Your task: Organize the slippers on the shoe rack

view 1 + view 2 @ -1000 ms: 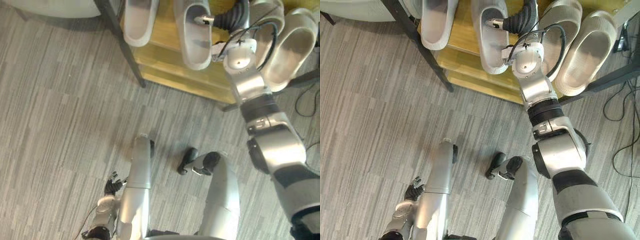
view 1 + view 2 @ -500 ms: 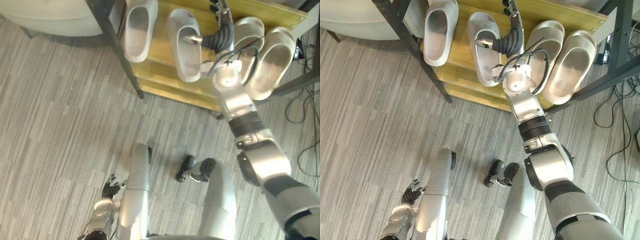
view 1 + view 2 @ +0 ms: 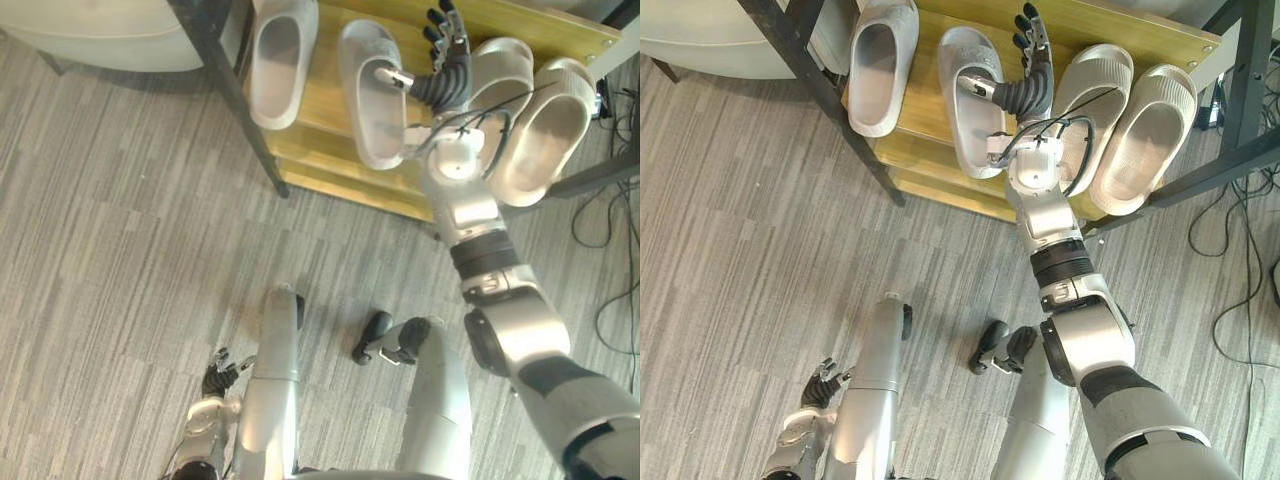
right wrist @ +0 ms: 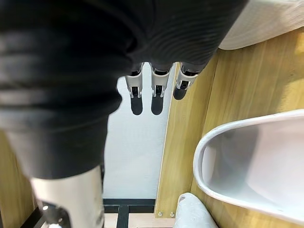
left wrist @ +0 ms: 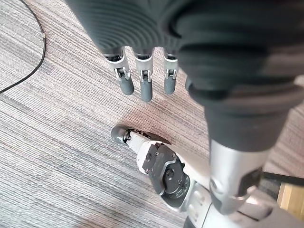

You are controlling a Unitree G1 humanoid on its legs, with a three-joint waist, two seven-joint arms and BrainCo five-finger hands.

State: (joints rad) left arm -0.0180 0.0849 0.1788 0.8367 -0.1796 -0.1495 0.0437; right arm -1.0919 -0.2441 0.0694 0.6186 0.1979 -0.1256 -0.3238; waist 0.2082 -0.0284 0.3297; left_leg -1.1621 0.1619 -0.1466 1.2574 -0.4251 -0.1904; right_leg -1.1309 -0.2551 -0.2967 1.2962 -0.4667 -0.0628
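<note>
A wooden shoe rack (image 3: 312,135) with a black frame stands ahead of me. On its shelf lie two pale grey slippers (image 3: 278,55) (image 3: 375,95) and two beige slippers (image 3: 505,70) (image 3: 550,130), all side by side with toes pointing away. My right hand (image 3: 445,70) hovers over the shelf between the second grey slipper and the first beige one, open, fingers straight and holding nothing. In the right wrist view its fingers (image 4: 154,85) point past the shelf's wood (image 4: 237,95), beside a grey slipper (image 4: 256,166). My left hand (image 3: 222,372) hangs low over the carpet, open and empty.
A slanted black frame leg (image 3: 235,90) runs down the rack's left side. A pale rounded piece of furniture (image 3: 90,30) sits at the far left. Loose cables (image 3: 610,260) lie on the grey carpet right of the rack.
The camera has shifted, showing more of the rack. My right hand has come up from the second grey slipper and turned, its fingers now spread straight over the shelf. The slippers lie as before.
</note>
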